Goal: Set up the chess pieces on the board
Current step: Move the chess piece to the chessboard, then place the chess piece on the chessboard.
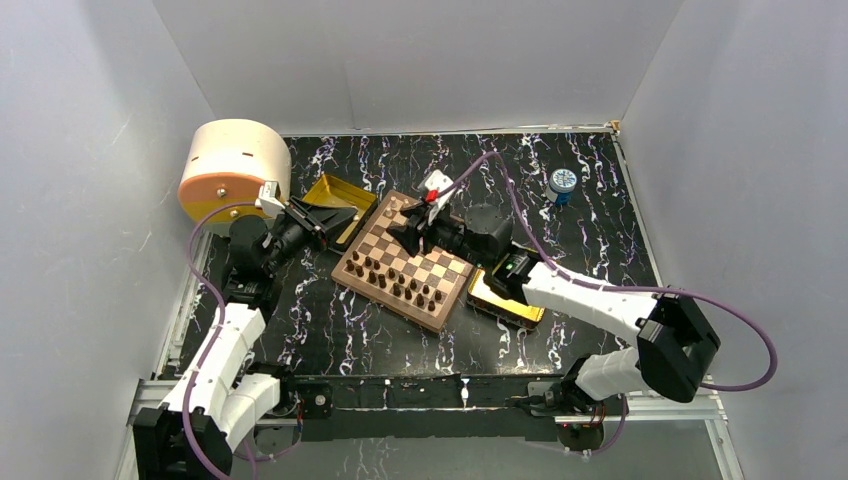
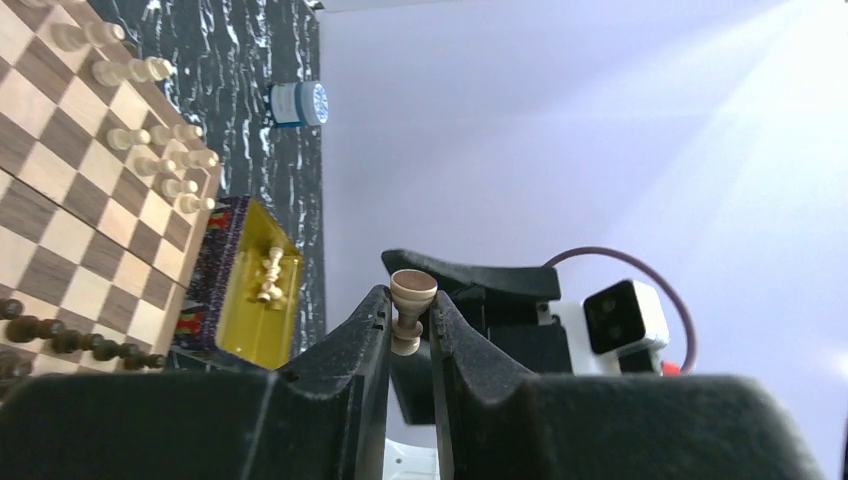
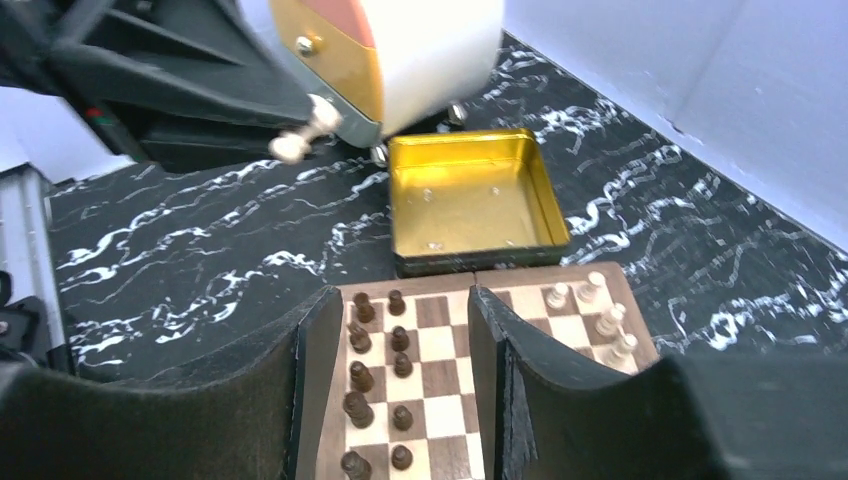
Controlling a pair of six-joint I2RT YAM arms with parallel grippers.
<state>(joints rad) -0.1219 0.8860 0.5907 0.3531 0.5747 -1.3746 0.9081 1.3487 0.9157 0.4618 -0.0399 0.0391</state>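
Note:
The board (image 1: 441,270) lies tilted at mid table. Dark brown chess pieces (image 1: 388,277) stand in two rows along its near-left side. Light tan pieces (image 3: 603,312) stand along the opposite side. My left gripper (image 1: 348,222) hovers left of the board, over a gold tray, and is shut on one light tan piece (image 2: 411,312), gripped at its stem. My right gripper (image 3: 407,300) hangs open above the board, with the dark rows (image 3: 378,345) showing between its fingers and nothing held. A few more light pieces (image 2: 270,273) lie in a second gold tray.
An empty gold tray (image 3: 470,195) touches the board's far-left edge. The other gold tray (image 1: 503,303) sits at the board's right, under the right arm. A cream and orange cylinder (image 1: 232,163) stands at back left. A small blue-white jar (image 1: 563,184) stands at back right.

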